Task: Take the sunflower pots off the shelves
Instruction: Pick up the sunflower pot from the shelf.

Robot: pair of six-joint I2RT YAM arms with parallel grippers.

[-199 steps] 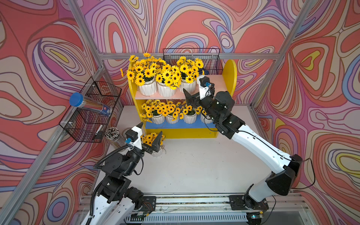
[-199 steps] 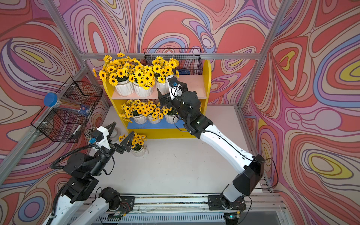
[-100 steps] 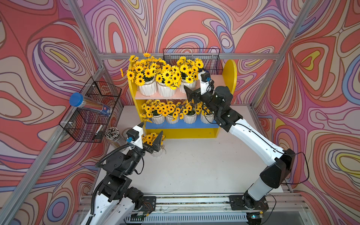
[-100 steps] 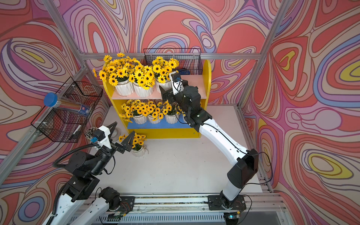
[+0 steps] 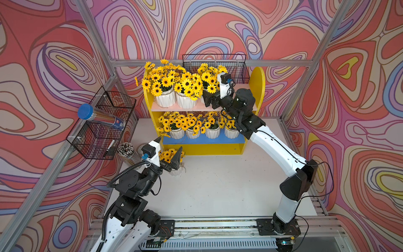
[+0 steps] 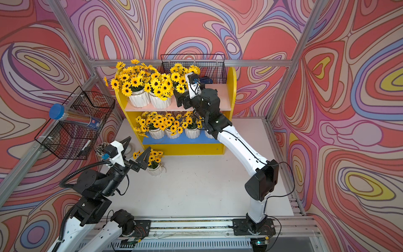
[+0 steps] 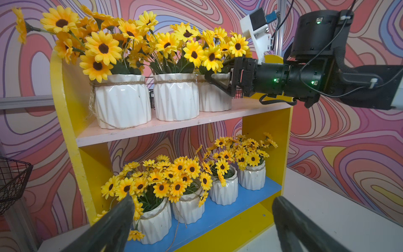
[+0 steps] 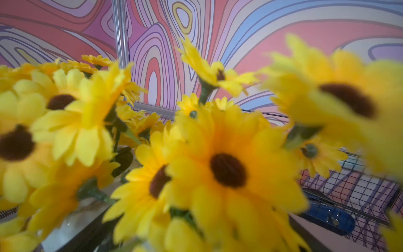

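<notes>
Both arms pair white shells with black joints: the left arm (image 5: 135,185) at 7 o'clock in both top views, the right arm (image 5: 274,146) at 4 o'clock. A ribbed black hose (image 6: 74,173) follows the left one; thin black cables (image 5: 332,183) hang by the right one's elbow, and green lamps (image 7: 275,80) glow on its wrist. The left tool (image 5: 170,143) has a white camera block (image 5: 152,148) and black tapered fingers (image 7: 113,224).

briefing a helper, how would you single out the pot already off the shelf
Find the yellow shelf unit at the back wall. On the white table before its left-arm-side end stands one small white sunflower pot. It alone sits on the table; seven others fill the boards.
</notes>
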